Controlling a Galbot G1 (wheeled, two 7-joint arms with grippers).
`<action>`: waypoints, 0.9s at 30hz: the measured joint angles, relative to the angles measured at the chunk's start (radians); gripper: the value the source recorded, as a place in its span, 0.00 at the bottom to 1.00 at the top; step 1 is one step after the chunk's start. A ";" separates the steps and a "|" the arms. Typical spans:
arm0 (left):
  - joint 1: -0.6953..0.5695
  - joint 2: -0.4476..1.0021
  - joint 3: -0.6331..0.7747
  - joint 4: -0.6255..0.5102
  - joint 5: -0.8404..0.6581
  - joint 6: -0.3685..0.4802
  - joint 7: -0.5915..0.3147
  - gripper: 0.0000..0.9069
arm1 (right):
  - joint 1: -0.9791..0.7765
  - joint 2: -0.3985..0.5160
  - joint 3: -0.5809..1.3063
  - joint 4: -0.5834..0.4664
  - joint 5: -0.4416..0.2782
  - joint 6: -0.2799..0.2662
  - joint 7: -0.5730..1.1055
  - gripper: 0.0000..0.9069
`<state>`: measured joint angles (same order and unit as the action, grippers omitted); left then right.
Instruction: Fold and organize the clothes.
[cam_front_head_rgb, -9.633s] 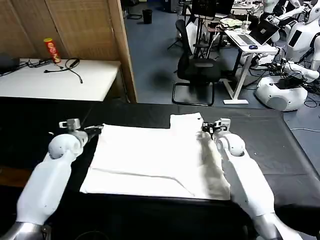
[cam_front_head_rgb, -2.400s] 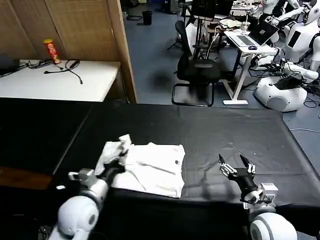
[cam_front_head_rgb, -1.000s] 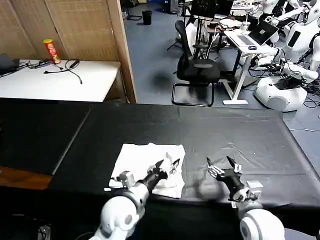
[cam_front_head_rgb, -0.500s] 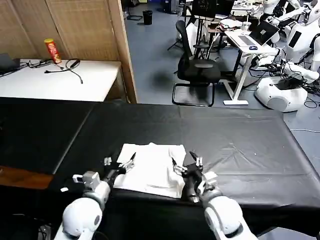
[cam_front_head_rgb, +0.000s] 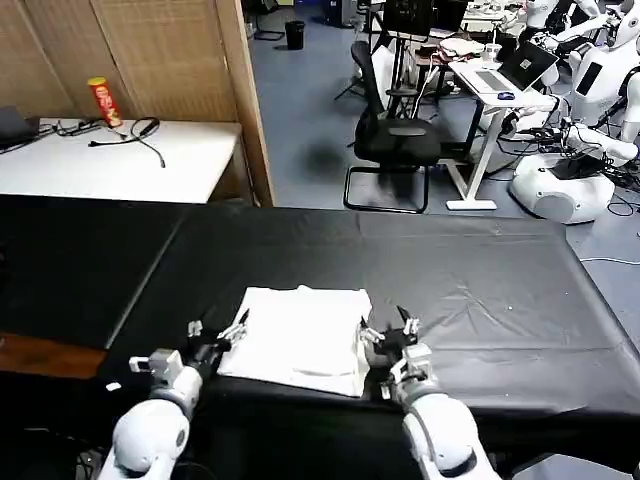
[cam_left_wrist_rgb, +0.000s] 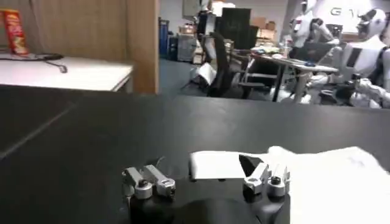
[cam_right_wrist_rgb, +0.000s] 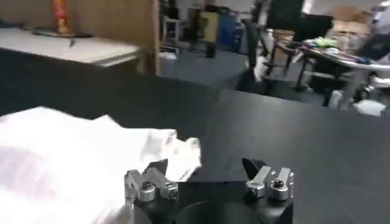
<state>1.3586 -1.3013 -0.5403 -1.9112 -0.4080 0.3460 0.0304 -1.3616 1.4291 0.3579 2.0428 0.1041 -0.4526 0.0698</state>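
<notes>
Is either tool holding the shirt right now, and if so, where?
Nothing is held. Left tool and right tool are open, flanking the folded T-shirt.

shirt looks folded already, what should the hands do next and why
Probably close both hands in on the sides of the T-shirt to square or move it. It lies folded into a compact rectangle; the left hand and right hand flank it, both open, gripping nothing.

The T-shirt (cam_front_head_rgb: 300, 338) is plain white. It lies on a bench (cam_front_head_rgb: 480, 270) with a black cloth. The left gripper (cam_front_head_rgb: 213, 335) and right gripper (cam_front_head_rgb: 388, 332) are black and silver. The robot's arms are white. Behind, a can (cam_front_head_rgb: 102, 101) is red and yellow.
</notes>
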 joint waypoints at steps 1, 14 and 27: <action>-0.002 -0.004 -0.004 0.010 -0.019 -0.001 0.003 0.97 | -0.014 0.000 0.009 0.013 0.006 0.005 -0.001 0.97; 0.000 -0.015 -0.025 0.057 -0.191 0.012 0.009 0.46 | -0.079 -0.002 0.034 0.098 0.026 0.027 -0.012 0.97; 0.019 -0.040 -0.015 0.047 -0.261 0.040 0.026 0.33 | -0.083 -0.010 0.040 0.110 0.033 0.029 -0.016 0.97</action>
<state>1.3772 -1.3410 -0.5553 -1.8645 -0.6689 0.3858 0.0563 -1.4447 1.4195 0.3981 2.1532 0.1372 -0.4234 0.0536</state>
